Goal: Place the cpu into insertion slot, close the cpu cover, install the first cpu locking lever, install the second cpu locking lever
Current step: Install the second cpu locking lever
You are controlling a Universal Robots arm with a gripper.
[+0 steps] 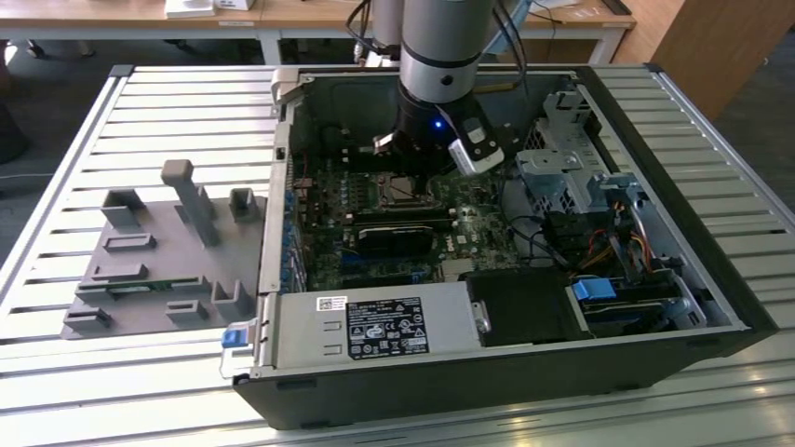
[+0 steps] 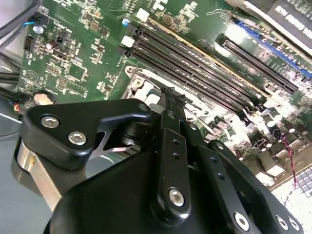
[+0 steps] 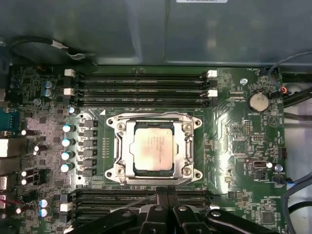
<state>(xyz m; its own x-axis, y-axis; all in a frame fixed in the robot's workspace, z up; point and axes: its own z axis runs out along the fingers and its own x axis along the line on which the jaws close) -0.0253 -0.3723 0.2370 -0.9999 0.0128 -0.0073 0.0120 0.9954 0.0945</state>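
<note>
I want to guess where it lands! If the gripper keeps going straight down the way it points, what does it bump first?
Probably the motherboard, at the memory slots beside the cpu cover. Depth is hard to judge, so it might touch the cover's edge.

The small square cpu [image 3: 153,145] has a matt pale-beige metal top, framed by the shiny silvery metal cpu cover [image 3: 154,147], on a glossy green circuit board [image 3: 234,126], beneath the gripper's [image 3: 167,195] smooth black plastic-looking fingers [image 2: 171,122].

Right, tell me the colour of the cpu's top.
Pale silvery-beige metal; the cpu shows best in the first wrist view.
</note>
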